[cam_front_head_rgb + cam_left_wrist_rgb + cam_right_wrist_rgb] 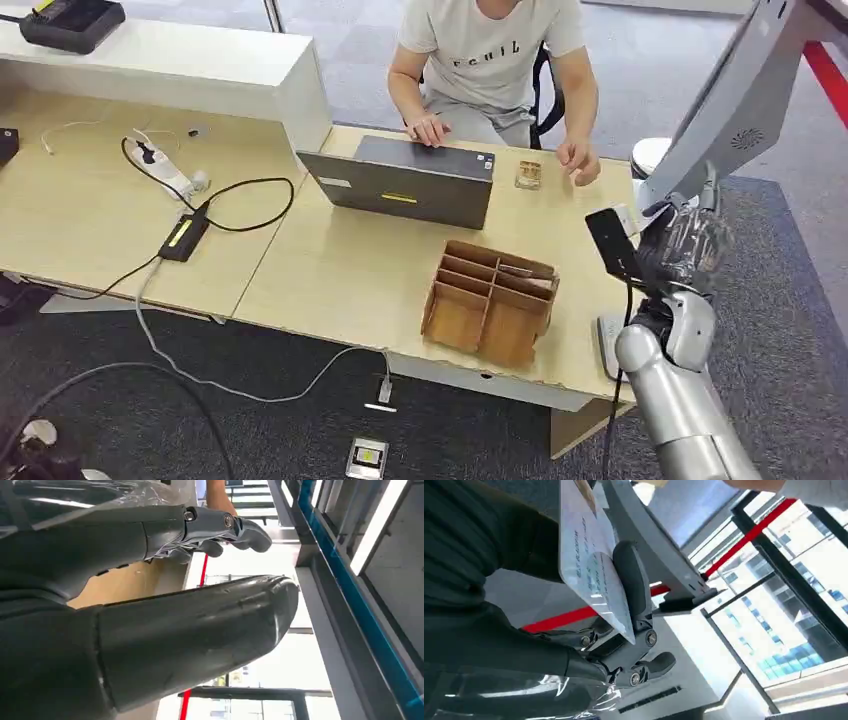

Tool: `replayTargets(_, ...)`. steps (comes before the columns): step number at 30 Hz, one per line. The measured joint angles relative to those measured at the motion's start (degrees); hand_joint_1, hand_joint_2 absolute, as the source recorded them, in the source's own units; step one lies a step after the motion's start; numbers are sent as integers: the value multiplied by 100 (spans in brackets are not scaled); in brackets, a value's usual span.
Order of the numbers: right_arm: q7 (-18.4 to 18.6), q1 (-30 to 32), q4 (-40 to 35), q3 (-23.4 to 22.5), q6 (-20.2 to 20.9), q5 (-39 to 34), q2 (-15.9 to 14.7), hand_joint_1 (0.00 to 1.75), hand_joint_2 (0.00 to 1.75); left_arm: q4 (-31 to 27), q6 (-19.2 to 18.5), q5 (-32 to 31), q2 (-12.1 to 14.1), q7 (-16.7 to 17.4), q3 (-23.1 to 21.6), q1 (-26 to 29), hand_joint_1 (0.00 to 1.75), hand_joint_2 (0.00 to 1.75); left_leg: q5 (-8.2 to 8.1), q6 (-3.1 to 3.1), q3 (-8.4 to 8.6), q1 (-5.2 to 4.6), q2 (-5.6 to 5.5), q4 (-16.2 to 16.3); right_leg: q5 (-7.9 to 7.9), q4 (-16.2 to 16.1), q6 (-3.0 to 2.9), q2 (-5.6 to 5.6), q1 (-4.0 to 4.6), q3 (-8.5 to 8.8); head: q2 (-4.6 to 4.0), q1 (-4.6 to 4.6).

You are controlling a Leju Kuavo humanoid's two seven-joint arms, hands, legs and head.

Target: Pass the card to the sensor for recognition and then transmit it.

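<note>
My right hand (685, 245) is raised at the table's right end and pinches a card (610, 242), which looks pale from this side. Up close, the card (594, 555) is pale with printed lines, held between the thumb and a dark finger (634, 585) of my right hand (524, 630). The grey sensor panel (735, 115) leans on its stand just above and beyond that hand, and its grey support (659, 565) runs behind the card. I cannot tell whether the card touches it. My left hand (150, 605) holds nothing, with its thumb apart from its fingers (220, 525).
A person sits behind the table (340, 270) with one hand on a dark laptop (405, 180) and the other by a small wooden item (528, 175). A wooden divider box (490, 300) stands near the front edge. A power strip (165, 170) and cables lie at the left.
</note>
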Motion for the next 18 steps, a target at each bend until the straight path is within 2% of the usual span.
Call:
replayTargets(7,234,-352,29,175,4,354,-28,175,175,114,0,240,229,-24,-11,-215,0,0,1,-1,-1,6,0,-2,1,2,-2,2,6,0,0,0)
replayTargets(18,603,-892,746,724,9,855,453,175,175,308,-9,397,549,112,-114,-353,0,0,2,-1,-7,6,0,-2,0,5,-2,0,6,-3,0,2)
